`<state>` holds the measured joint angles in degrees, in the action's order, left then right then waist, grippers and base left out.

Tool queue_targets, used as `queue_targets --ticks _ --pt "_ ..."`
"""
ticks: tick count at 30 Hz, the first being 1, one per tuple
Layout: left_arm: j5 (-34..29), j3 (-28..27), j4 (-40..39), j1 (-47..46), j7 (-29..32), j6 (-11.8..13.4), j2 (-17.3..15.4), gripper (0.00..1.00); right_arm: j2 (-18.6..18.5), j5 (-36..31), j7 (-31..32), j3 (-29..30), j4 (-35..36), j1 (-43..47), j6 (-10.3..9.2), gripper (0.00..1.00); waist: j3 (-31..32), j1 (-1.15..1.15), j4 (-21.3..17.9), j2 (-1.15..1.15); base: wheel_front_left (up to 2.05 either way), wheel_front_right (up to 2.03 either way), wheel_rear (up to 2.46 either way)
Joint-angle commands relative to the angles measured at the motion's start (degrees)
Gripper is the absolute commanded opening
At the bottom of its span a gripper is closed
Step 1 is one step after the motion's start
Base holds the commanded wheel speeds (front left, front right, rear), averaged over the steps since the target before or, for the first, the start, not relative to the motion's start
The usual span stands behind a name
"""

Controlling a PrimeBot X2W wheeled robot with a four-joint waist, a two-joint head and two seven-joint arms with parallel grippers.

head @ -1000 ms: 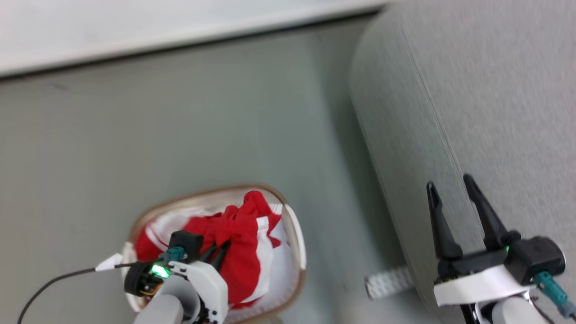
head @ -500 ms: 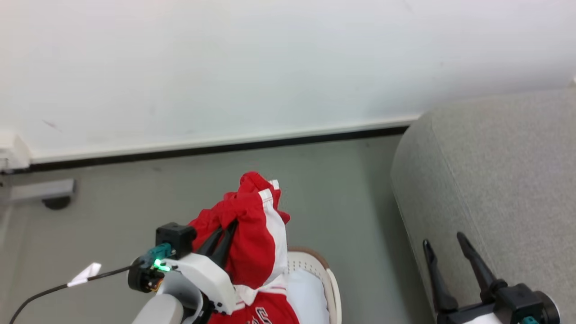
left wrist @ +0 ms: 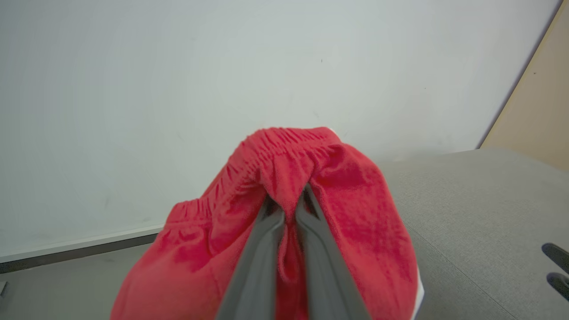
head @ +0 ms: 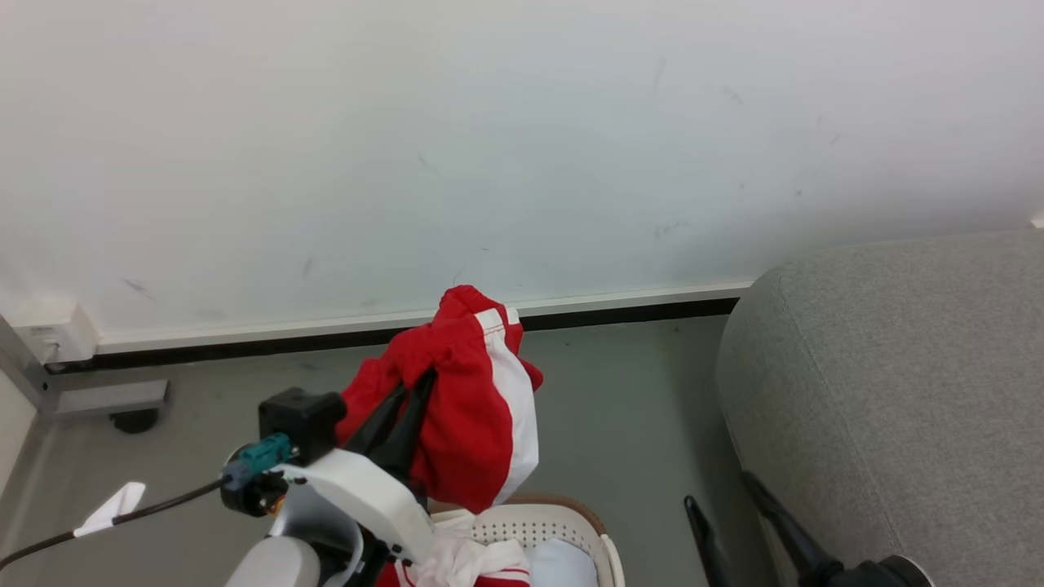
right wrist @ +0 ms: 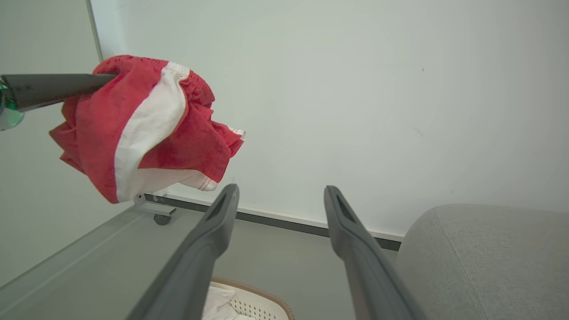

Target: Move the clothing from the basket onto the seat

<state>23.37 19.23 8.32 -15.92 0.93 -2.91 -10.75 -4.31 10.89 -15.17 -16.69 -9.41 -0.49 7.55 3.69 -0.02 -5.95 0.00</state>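
Observation:
My left gripper (head: 420, 390) is shut on a red garment with a white panel (head: 477, 416), which hangs in the air above the basket. In the left wrist view the fingers (left wrist: 266, 249) pinch a fold of the red garment (left wrist: 342, 191). The white perforated basket (head: 571, 522) with its tan rim sits at the bottom edge, with more red and white clothing (head: 461, 562) and a pale pad (head: 563, 567) inside. The light-grey seat (head: 897, 367) stands to the right. My right gripper (head: 719, 489) is open beside the seat's edge, its fingers apart around nothing (right wrist: 281, 190).
A white wall and a dark baseboard (head: 620, 310) run behind. A grey wheeled base (head: 114, 403) and a white wall box (head: 53, 334) stand at the far left. A black cable with a white tag (head: 110, 509) trails from my left wrist. Bare grey floor (head: 636, 408) lies between the basket and the seat.
The head camera has tilted up, so the wall now shows. My left gripper has raised the red garment out of the basket. The right gripper sits lower in the head view.

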Motion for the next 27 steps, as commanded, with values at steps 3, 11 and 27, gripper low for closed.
queue_targets --ticks 3,11,27 --pt "0.67 0.43 -2.73 1.37 0.86 0.5 -0.46 0.0 -2.09 3.25 0.02 -5.61 1.56 -0.36 -0.12 1.0 -0.03 0.02 -0.26 0.0 0.0 0.0 0.0" --pt "-0.18 2.81 -6.77 1.34 2.98 0.37 -0.08 0.0 -5.4 10.42 0.03 -19.14 0.21 -5.63 -0.12 1.0 -0.53 0.02 0.16 0.0 0.0 0.0 0.0" --pt "0.46 9.09 -10.19 1.32 5.68 -1.16 2.24 0.0 -3.27 19.41 0.02 -29.55 -8.32 -20.39 -0.12 1.0 -0.63 0.02 1.85 0.0 0.0 0.0 0.0"
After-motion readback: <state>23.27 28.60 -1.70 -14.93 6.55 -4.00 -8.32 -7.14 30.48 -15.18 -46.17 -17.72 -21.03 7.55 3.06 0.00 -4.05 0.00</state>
